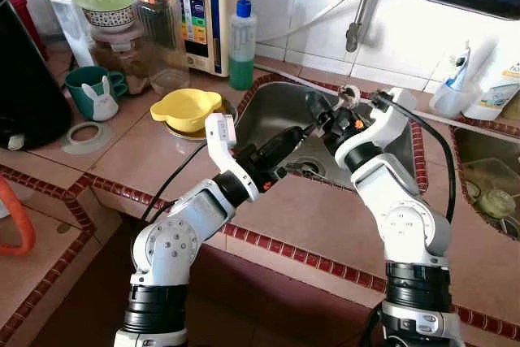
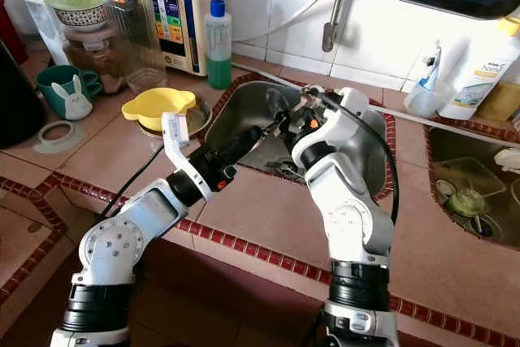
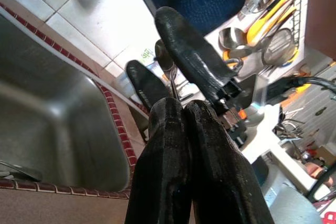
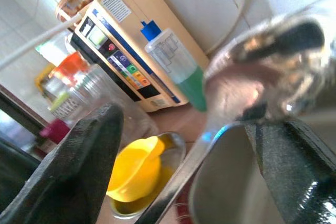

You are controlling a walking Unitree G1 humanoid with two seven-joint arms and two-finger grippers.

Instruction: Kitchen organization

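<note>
– Starting with the head views, what do we record?

– We record both arms reaching over the sink (image 1: pixel 272 111). The left gripper (image 1: pixel 305 130) and right gripper (image 1: pixel 319 111) meet tip to tip above the basin. We judge this a hand-over in progress.

– Left wrist view?

– We note the left fingers pressed together on the thin handle of a spoon (image 3: pixel 163 59). Its long axis runs straight ahead of the left gripper, bowl outermost. The two fingers of the right gripper stand apart just beyond, one on each side of the bowl.

– Right wrist view?

– We confirm the jaws stand wide. The spoon lies in the gap between them, bowl close to the camera, handle running down out of the picture; we cannot tell whether either finger touches it. In our judgement the coming move turns on this: the right gripper need only close, since the spoon is already between its fingers and held by the left.

– Any writing?

– Past the right gripper stand a cream appliance (image 4: pixel 131 61) with a button panel, a blue-capped bottle (image 4: pixel 176 64) of green liquid and a yellow bowl (image 4: pixel 137 169). We find the labels too blurred to read.
</note>
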